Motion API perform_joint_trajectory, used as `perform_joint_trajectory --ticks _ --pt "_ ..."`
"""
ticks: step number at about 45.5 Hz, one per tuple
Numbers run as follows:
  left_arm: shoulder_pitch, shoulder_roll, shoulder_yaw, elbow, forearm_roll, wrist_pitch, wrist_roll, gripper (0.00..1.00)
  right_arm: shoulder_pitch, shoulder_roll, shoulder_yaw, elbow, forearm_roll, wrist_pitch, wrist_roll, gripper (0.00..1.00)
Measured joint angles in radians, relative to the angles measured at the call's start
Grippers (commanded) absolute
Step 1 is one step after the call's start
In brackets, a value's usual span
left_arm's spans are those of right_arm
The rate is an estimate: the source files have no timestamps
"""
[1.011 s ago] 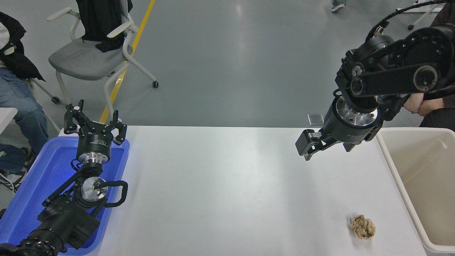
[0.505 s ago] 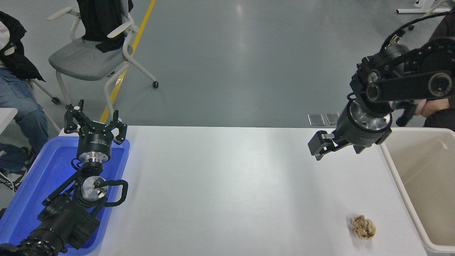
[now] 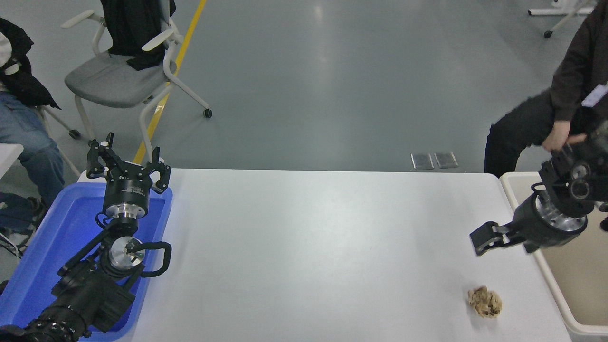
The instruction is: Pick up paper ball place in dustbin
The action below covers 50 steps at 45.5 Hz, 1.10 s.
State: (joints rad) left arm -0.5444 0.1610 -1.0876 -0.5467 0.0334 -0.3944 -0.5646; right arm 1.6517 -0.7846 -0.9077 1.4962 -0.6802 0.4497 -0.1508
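While the paper ball [image 3: 484, 302] lies on the table, the right end effector [image 3: 484, 237] hovers above it, fingers seemingly clenched, empty.

Tan-brown paper ball [image 3: 484, 302], cream dustbin [image 3: 551, 280], blue tray [image 3: 28, 266], white table [image 3: 308, 247], grey chair [image 3: 107, 78].

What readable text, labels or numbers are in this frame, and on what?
None can be read.
Left claw, parked over the blue plastic tray: a small pale print on its black round body, too small to read.
Person at the table's far right: a pale tag on the dark jacket, not read off.
Crumpled tan paper ball, cream plastic dustbin, white table: no print visible.
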Motion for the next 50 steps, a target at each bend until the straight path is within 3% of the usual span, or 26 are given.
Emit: perform_joint_trajectory --ticks 10,24,50 --pt "0.0 0.0 0.0 0.0 0.0 0.0 0.0 0.99 -0.257 -0.042 0.169 -0.079 -0.084 -0.065 0.003 1.0" --pt "0.0 0.0 0.0 -0.001 0.0 0.0 0.0 0.99 -0.492 0.009 0.313 -0.229 -0.172 -0.112 0.008 1.0" --pt "0.0 0.0 0.0 -0.001 0.0 0.0 0.0 0.99 -0.625 0.081 0.403 -0.334 -0.206 -0.183 0.009 1.0"
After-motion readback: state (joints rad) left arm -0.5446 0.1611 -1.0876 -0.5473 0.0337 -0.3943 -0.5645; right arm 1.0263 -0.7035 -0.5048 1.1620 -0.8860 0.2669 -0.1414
